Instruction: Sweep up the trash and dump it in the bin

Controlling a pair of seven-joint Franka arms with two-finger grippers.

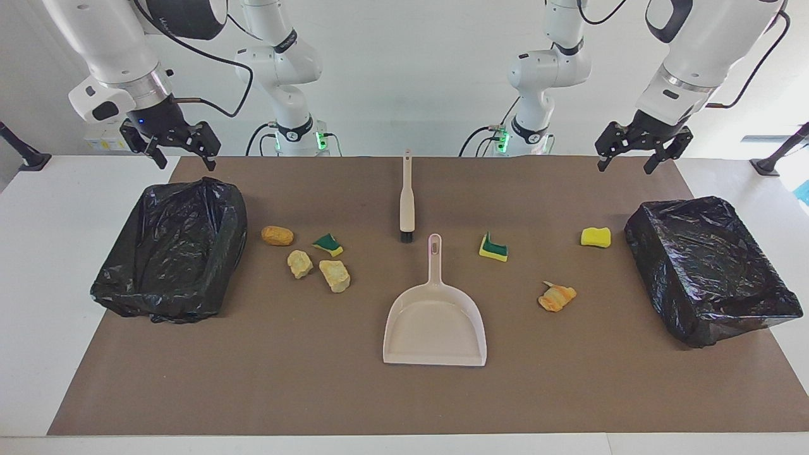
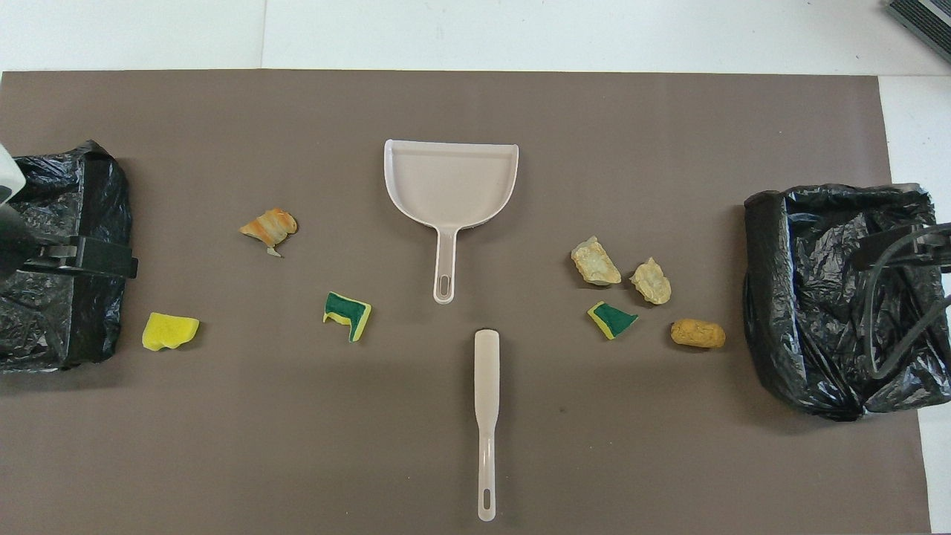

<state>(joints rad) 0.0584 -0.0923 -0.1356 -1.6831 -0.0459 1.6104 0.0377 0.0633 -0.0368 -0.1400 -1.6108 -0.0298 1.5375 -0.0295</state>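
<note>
Several trash bits lie on the brown mat. Toward the right arm's end lie an orange lump [image 1: 277, 236], a green-faced sponge piece [image 1: 328, 244] and two pale foam chunks [image 1: 299, 263] [image 1: 335, 275]. Toward the left arm's end lie a green-faced sponge piece [image 1: 493, 248], a yellow sponge piece [image 1: 596, 237] and an orange-streaked chunk [image 1: 557, 297]. The beige dustpan [image 1: 435, 322] and the beige brush [image 1: 407, 199] lie mid-table, the brush's bristle end facing the dustpan's handle. My right gripper [image 1: 182, 161] hangs open and empty above one bin's edge. My left gripper [image 1: 627, 167] hangs open and empty by the other bin.
Two bins lined with black bags stand on the mat, one at the right arm's end [image 1: 235, 218] and one at the left arm's end [image 1: 639, 230]. The brown mat [image 1: 404, 398] covers most of the white table.
</note>
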